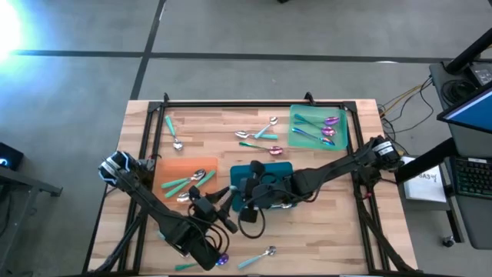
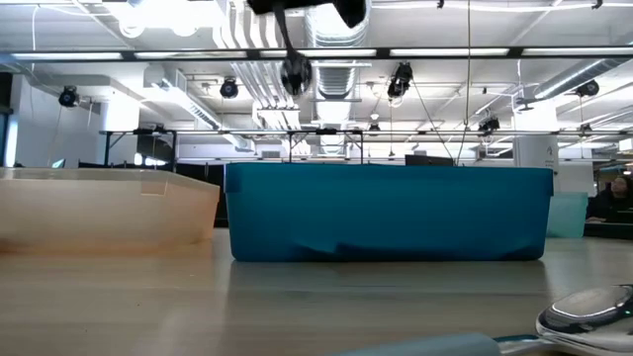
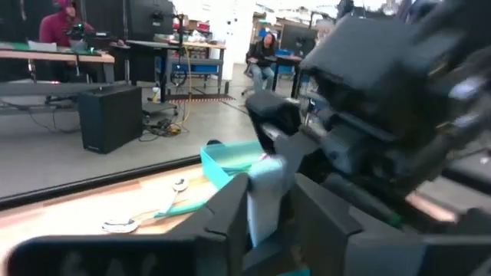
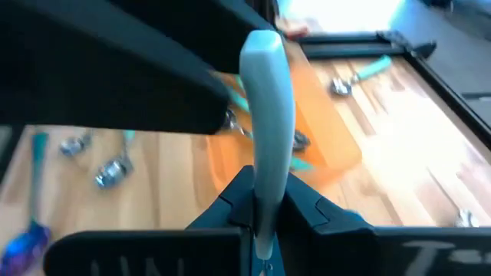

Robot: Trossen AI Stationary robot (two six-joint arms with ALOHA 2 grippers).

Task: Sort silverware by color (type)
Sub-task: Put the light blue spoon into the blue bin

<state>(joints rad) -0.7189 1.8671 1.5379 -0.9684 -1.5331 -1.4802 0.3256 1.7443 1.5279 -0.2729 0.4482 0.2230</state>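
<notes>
A piece of silverware with a pale teal handle hangs in the air between my two grippers, over the teal tray; its spoon head points down below them. My right gripper, reaching in from the table's right, is shut on it. My left gripper, coming from the near left, has a finger on either side of the same handle, and a narrow gap shows beside one finger. My right gripper pinches the teal handle between its two fingers. The handle runs on past the fingertips along the line they point, lifted clear of the table. My left gripper stands around the same handle; whether its fingers touch it I cannot tell.
The orange tray at the left holds teal-handled pieces. At the far right, the green tray holds purple-blue ones. Loose pieces lie on the wood at the far left, far middle and near edge.
</notes>
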